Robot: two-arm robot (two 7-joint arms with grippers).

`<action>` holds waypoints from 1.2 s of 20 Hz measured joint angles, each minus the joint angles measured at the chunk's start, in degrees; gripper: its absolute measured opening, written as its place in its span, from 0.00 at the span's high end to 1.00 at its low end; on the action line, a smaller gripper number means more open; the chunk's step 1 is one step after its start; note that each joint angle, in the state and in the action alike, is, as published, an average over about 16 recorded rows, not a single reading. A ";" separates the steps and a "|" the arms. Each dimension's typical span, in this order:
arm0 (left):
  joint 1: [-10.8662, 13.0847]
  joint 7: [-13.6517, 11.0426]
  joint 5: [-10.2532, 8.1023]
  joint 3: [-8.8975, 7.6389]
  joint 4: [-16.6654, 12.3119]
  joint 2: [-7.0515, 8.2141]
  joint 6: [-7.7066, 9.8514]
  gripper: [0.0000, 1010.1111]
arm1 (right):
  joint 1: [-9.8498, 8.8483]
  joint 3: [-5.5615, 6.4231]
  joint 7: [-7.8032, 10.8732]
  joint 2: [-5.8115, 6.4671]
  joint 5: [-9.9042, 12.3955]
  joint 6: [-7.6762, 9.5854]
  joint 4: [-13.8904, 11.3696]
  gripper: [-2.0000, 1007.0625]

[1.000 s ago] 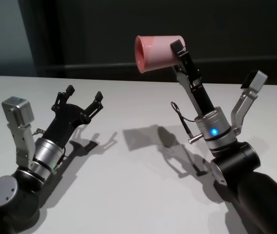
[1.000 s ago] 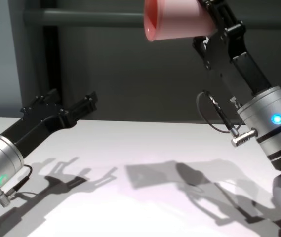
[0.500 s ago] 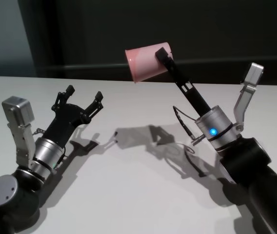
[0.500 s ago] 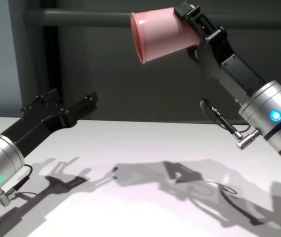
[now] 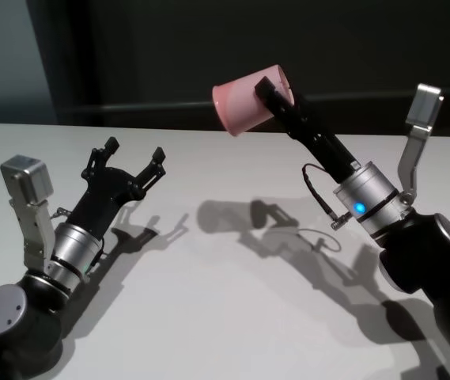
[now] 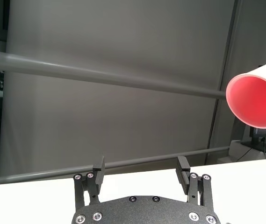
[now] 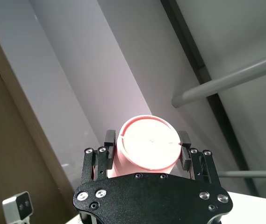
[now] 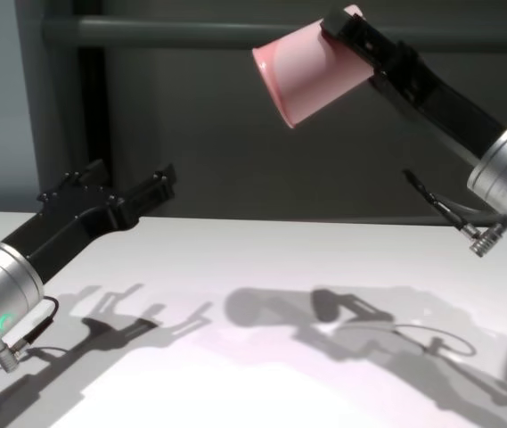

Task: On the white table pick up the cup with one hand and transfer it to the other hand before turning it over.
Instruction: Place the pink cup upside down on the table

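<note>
My right gripper [image 5: 268, 85] is pinching the cup [image 5: 244, 100] by its base end, one finger on each side of the narrow bottom, and I hold it up in the air well above the white table [image 5: 225, 317], nowhere touching the surface. The cup lies tilted nearly on its side, its wide rim pointing toward my left side and a little downward, its base back toward my right wrist. From my right wrist I look straight at the flat round bottom of the cup [image 7: 149, 147], seated between my two black fingers [image 7: 108, 138]. My left gripper [image 5: 134, 165] rests low over the table on the left, spread wide with nothing between its fingers, well apart from the cup and below it. From my left wrist the cup's open mouth [image 6: 255, 101] faces me, up and off to one side of my spread fingertips [image 6: 98, 167], and the inside of the cup is bare, nothing in it. The cup is smooth pink plastic, handleless, tapering from a wide rim to a smaller base, with a deeper reddish tone inside. The table is matte white and plain, carrying soft grey shadows of my arms and the cup [image 8: 262, 308]. My fingers are black, ridged metal on silver wrist collars.
</note>
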 joint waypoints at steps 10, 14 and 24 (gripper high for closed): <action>0.00 0.04 0.00 0.03 -0.05 0.03 0.05 0.01 | -2.02 -2.61 -17.18 4.57 -15.80 0.78 -10.66 0.23; 0.00 0.05 0.00 0.03 -0.06 0.03 0.07 0.01 | -1.96 -4.13 -22.10 5.63 -20.91 3.95 -13.25 0.23; 0.00 0.05 0.00 0.03 -0.08 0.03 0.10 0.01 | -0.48 -7.70 -28.23 6.33 -28.26 14.85 -15.47 0.23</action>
